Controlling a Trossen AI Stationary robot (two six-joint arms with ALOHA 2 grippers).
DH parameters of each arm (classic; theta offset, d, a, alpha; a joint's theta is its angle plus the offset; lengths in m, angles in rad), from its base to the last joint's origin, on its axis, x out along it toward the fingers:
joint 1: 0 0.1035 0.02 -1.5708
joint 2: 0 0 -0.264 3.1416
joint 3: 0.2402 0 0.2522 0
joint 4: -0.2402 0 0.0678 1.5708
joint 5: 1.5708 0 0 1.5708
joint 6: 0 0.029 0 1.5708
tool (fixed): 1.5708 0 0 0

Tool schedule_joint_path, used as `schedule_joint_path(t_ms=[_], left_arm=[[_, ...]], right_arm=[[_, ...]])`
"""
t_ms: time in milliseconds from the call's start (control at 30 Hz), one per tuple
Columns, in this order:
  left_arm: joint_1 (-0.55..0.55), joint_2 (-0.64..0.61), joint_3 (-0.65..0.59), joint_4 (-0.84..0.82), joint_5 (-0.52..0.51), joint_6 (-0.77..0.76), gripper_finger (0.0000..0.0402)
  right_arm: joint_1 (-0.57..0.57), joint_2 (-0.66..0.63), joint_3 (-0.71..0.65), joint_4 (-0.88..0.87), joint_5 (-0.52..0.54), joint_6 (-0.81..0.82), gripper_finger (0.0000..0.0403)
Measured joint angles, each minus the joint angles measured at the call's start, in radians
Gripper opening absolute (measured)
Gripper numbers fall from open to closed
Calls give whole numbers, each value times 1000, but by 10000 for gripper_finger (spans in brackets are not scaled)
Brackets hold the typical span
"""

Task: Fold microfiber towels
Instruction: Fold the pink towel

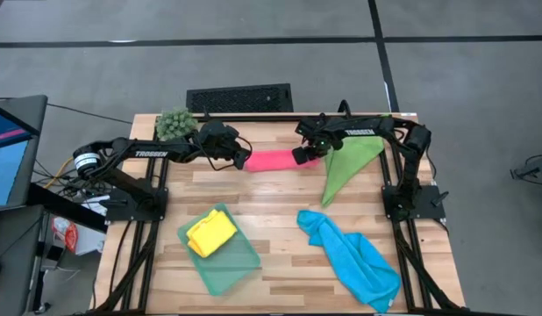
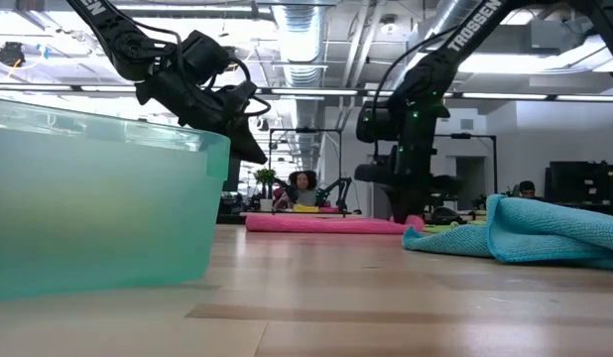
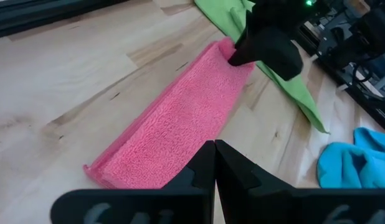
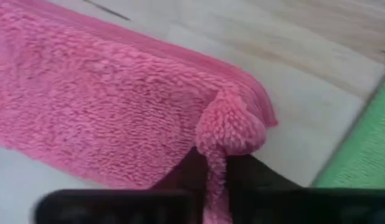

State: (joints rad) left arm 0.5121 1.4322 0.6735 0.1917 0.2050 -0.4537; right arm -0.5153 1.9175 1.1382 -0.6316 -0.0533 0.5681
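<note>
**Pink towel pinched at one end by the right fingers**

Pink towel [image 1: 273, 160], seen from above, lies folded into a long narrow strip near the far edge of the wooden tabletop [image 1: 280, 211], between the two arms. The right gripper [image 1: 303, 155] sits at the strip's right end; the left gripper [image 1: 241, 161] sits at its left end. A green towel [image 1: 345, 167] is spread just to the right of the pink one, partly under the right arm. A blue towel [image 1: 354, 257] lies crumpled on the near right part of the tabletop. A yellow towel [image 1: 210, 233] rests folded inside a pale green tray [image 1: 240, 266] on the near left. A spiky green plant ball [image 1: 174, 124] sits at the far left corner.

From tabletop height, the tray [image 2: 88, 198] fills the left side, the pink strip [image 2: 326, 225] lies flat farther back, and the blue towel [image 2: 545, 233] is heaped on the right.

The left wrist camera shows the left arm's own fingers [image 3: 205, 165] pressed together with nothing between them, just above the near end of the pink towel [image 3: 174, 127]. At the far end the right gripper [image 3: 233, 58] meets the cloth, beside the green towel [image 3: 292, 87].

The right wrist camera shows the right fingers [image 4: 189, 165] closed tight on a bunched corner of the pink towel [image 4: 105, 106], a puff of cloth standing up between them.
</note>
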Motion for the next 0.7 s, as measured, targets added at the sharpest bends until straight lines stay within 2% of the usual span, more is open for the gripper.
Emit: schedule_joint_path(t_ms=[133,333,467,700], left_arm=[[0,0,0,0,0,0,0],[0,0,0,-5,16,9,0],[0,10,0,-31,18,23,0],[-10,11,0,-45,29,18,0]], right_arm=[[1,-30,2,-7,-1,-1,14],[-9,-161,1,-40,-19,49,23],[-3,-214,-1,-21,-8,76,14],[47,-186,-1,78,-30,134,21]])
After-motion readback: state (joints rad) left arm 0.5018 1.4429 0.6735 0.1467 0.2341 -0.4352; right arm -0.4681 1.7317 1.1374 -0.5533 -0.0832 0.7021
